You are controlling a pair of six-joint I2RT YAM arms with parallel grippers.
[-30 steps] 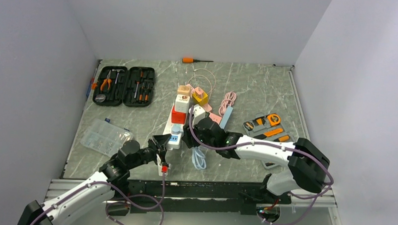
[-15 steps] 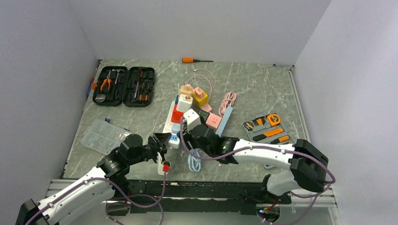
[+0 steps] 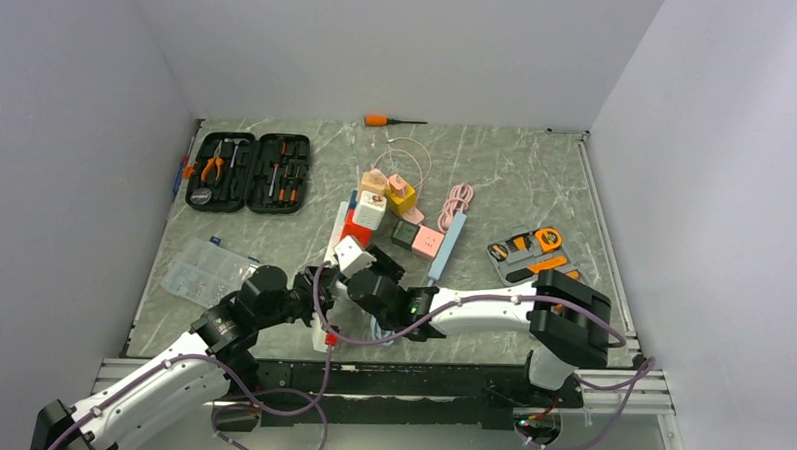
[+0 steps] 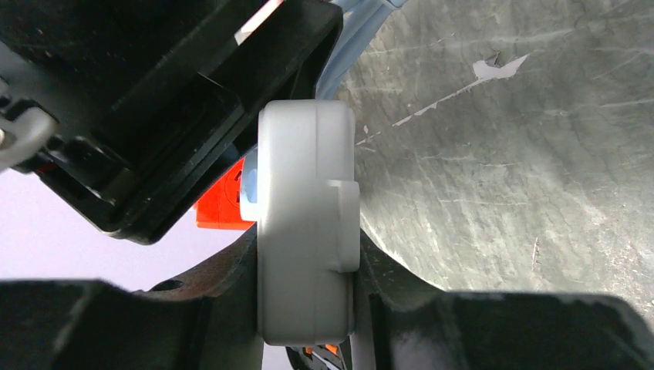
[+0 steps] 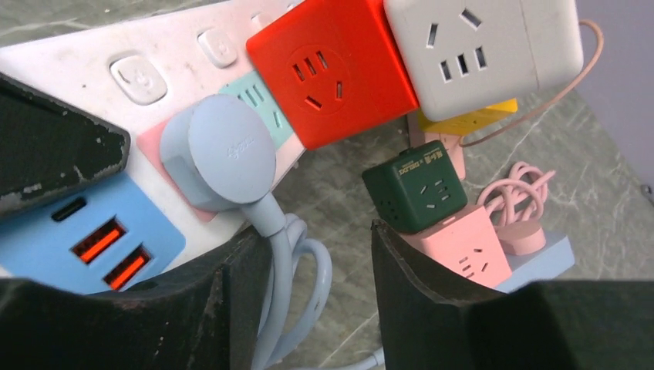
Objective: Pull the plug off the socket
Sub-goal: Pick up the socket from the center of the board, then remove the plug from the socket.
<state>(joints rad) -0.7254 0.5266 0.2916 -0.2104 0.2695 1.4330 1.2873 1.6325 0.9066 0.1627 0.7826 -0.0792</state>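
The socket is a long white power strip with a blue USB end. A round light-blue plug sits pushed into it, and its cable drops down along my right gripper's left finger. My right gripper is open just below the plug, with only the cable and bare table between its fingers. From above, this gripper hovers over the strip's near part and hides the plug. My left gripper is shut on the strip's white near end, at the near left.
Red and white cube adapters sit on the strip. Green and pink cubes lie right of it. A black tool case, a clear parts box, an orange screwdriver and a tool tray surround it.
My right arm has turned its gripper almost on the spot, over the strip's near part. Its jaws widened, then narrowed a little. My left gripper keeps its hold on the strip.
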